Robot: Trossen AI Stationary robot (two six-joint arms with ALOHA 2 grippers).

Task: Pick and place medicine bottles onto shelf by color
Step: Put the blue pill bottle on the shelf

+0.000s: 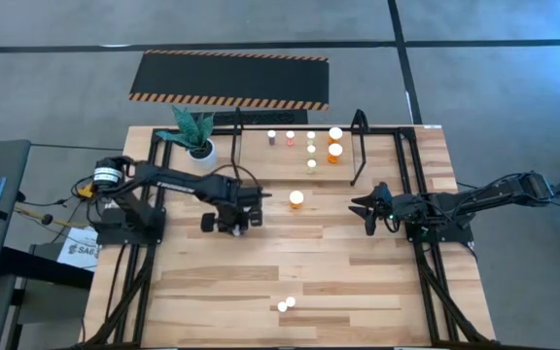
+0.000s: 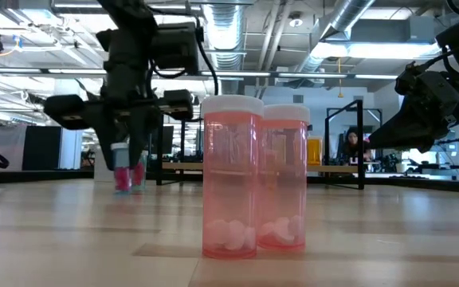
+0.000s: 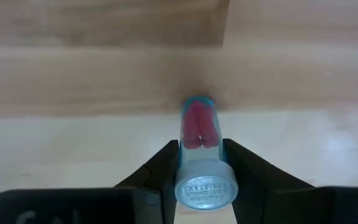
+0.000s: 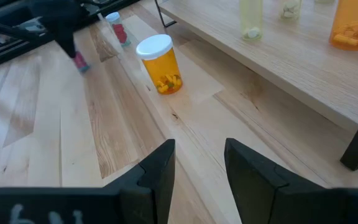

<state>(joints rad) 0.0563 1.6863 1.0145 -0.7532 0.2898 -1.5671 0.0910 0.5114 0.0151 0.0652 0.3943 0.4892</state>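
Observation:
My left gripper [image 1: 231, 220] is at the middle left of the table, shut on a small clear bottle [image 3: 199, 124] with a white cap and red pills inside; the low view shows that bottle [image 2: 128, 171] under the fingers. An orange bottle [image 1: 297, 199] stands on the table between the two grippers. Two pink bottles [image 2: 253, 187] stand side by side near the front edge. The black-framed shelf [image 1: 362, 124] at the far side carries several bottles [image 1: 311, 149], two of them orange. My right gripper [image 1: 369, 206] waits open at the middle right, holding nothing. My left gripper pinches the small bottle's body just under its white cap [image 3: 206, 183] between the two fingers [image 3: 164, 168]. The fingers come steeply from above and run along the bottle. It hangs upright, cap up, with its bottom end [image 3: 197, 106] close over the tabletop.
A white pot with a green plant [image 1: 197, 138] stands at the far left beside the shelf. Another small bottle with red contents [image 4: 115, 28] stands near my left gripper. A black mat with striped edges [image 1: 229, 80] lies on the floor beyond the table.

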